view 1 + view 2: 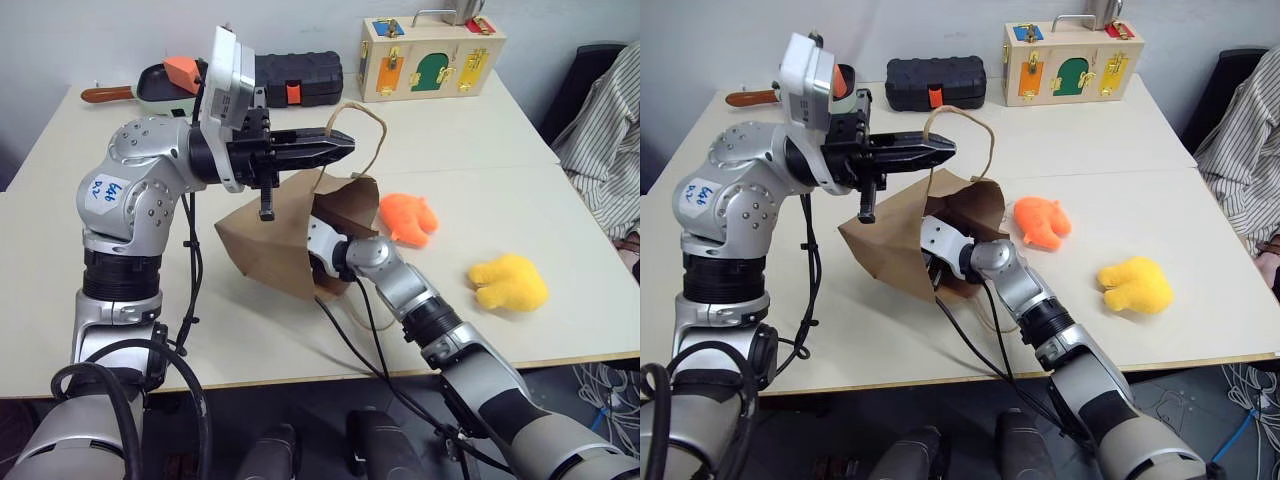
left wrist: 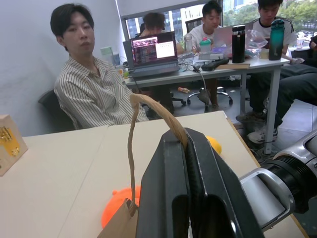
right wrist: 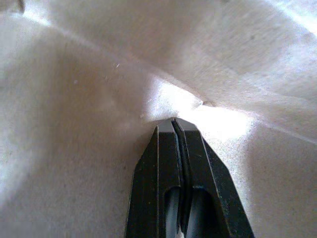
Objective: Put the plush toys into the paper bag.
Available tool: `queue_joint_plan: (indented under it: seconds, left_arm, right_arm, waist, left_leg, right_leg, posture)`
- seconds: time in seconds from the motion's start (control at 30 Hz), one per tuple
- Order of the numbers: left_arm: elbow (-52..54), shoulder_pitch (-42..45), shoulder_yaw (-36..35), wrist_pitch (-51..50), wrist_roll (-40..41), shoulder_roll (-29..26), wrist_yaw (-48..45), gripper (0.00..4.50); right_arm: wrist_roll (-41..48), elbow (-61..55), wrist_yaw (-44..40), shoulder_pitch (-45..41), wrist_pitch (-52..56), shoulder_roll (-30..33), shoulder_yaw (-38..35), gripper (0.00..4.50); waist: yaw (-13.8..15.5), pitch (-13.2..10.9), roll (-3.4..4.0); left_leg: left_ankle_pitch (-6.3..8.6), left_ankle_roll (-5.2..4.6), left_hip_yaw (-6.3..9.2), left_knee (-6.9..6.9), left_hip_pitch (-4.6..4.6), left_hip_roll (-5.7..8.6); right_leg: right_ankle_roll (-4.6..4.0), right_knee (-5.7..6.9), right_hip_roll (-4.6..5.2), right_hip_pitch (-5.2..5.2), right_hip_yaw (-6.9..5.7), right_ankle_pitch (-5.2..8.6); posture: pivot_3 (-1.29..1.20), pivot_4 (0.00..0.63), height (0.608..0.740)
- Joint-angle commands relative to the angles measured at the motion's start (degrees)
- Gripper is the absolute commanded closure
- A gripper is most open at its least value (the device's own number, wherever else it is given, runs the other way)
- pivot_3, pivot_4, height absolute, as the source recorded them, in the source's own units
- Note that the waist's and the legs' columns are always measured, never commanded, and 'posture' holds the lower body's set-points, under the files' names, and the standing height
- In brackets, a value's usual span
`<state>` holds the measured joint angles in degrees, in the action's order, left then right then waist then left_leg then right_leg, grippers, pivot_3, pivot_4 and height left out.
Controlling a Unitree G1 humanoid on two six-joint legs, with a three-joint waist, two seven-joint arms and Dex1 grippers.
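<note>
A brown paper bag [image 1: 270, 240] lies tilted on the pale table [image 1: 500, 150], its mouth lifted toward the two plush toys and its base resting on the tabletop. The left gripper [image 1: 345, 146], pointing level across the scene, has its two black fingers pressed together on one twine loop handle [image 1: 372, 130] of the bag, holding that side of the mouth up; the left wrist view shows the handle [image 2: 148, 106] passing over the closed fingertips. The right gripper [image 3: 177, 121] reaches inside the bag through its mouth, its fingers pressed together with nothing between them, their tips against the paper of the inner wall. No toy can be seen inside the bag. Two plush toys lie on the table outside it: one orange plush toy [image 1: 408, 217] just beside the bag's mouth, and one yellow plush toy [image 1: 509, 283] farther out, well apart from the bag. At the table's far edge stand one black case [image 1: 298, 78], one wooden latch box [image 1: 431, 57] with coloured doors, and one pan-shaped toy [image 1: 150, 90] with a brown handle. A person in a striped shirt [image 2: 91, 94] sits beside the table.
</note>
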<state>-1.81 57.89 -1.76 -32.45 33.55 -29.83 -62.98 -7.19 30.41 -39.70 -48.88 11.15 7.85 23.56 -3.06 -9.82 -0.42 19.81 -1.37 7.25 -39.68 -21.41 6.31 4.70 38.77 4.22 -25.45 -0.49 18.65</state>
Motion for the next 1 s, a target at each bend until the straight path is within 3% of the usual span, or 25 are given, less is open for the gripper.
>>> queue_joint_plan:
  seconds: [0.03, 0.2, 0.37, 0.47, 0.57, 0.7, 0.87, 1.0]
  left_arm:
    - [1.67, 1.23, -1.93, 0.35, 1.38, -0.33, 0.71, 4.5]
    - [3.79, -3.02, 1.72, 3.66, -2.47, 0.0, 0.76, 4.5]
    - [2.76, -5.68, 3.55, 7.2, -5.32, 0.55, 0.68, 4.5]
    - [2.88, -5.88, 3.82, 7.25, -5.34, 0.27, 0.17, 4.5]
    - [3.61, -6.27, 3.83, 6.6, -4.82, -0.48, -0.63, 4.5]
    - [3.7, -6.73, 3.9, 6.63, -4.64, -1.29, -1.89, 4.5]
    - [3.63, -6.9, 4.52, 6.93, -4.9, -1.08, -2.84, 4.5]
    - [3.2, -6.68, 4.76, 7.22, -5.19, -0.64, -3.06, 4.5]
  right_arm:
    - [-1.25, 0.16, -1.17, 2.8, 2.44, 1.9, 0.2, 4.48]
    - [2.71, -11.26, -3.67, 5.58, 3.33, 3.59, -2.92, 4.48]
    - [14.08, -38.61, -9.98, 11.02, 21.14, 10.46, -10.38, 4.48]
    - [21.58, -52.0, -11.89, 14.42, 32.15, 17.06, -16.72, 3.94]
    - [33.81, -61.55, -12.61, 16.72, 45.91, 22.6, -29.61, 2.96]
    - [37.3, -59.52, -9.64, 17.2, 50.9, 28.86, -39.18, 1.6]
    - [24.91, -49.17, -2.87, 18.25, 37.65, 31.71, -29.01, 0.04]
    - [11.92, -34.05, 3.87, 16.1, 21.62, 29.63, -18.43, 0.04]
  waist:
    - [-0.01, 0.0, 0.0]
    - [0.02, 0.0, 0.0]
    - [0.16, -0.03, 0.04]
    - [0.77, -0.02, 0.03]
    - [1.49, -0.02, 0.03]
    - [1.83, -0.02, 0.03]
    - [1.64, -0.02, 0.03]
    - [1.45, -0.02, 0.03]
  left_leg:
    - [0.0, 0.0, 0.0, 0.0, 0.0, 0.0]
    - [0.0, 0.0, 0.0, 0.0, 0.0, 0.0]
    - [0.01, 0.0, 0.0, 0.01, -0.1, -0.01]
    - [0.01, 0.01, 0.0, 0.03, -0.13, -0.01]
    - [0.02, 0.0, -0.02, 0.1, -0.13, -0.01]
    - [0.02, 0.0, -0.08, 0.27, -0.11, 0.0]
    - [0.01, -0.01, -0.23, 0.37, -0.06, -0.01]
    - [0.01, -0.02, -0.43, 0.46, 0.02, -0.02]
  right_leg:
    - [0.0, 0.0, 0.0, 0.0, 0.0, 0.0]
    - [0.0, 0.03, 0.0, -0.01, 0.0, 0.0]
    - [0.0, -0.13, -0.02, -0.05, 0.01, 0.0]
    - [0.0, -0.18, -0.02, -0.08, 0.02, 0.0]
    - [0.0, -0.3, -0.03, -0.06, 0.08, 0.0]
    - [0.0, -0.41, -0.03, 0.01, 0.15, 0.0]
    - [0.0, -0.43, -0.03, -0.01, 0.26, 0.0]
    - [0.0, -0.35, -0.04, -0.07, 0.42, 0.0]
  posture:
    - [0.0, 0.15, 0.74]
    - [0.0, 0.15, 0.74]
    - [0.0, 0.15, 0.74]
    - [0.0, 0.15, 0.74]
    - [0.0, 0.15, 0.74]
    - [0.0, 0.15, 0.74]
    - [0.0, 0.15, 0.74]
    - [0.0, 0.15, 0.74]
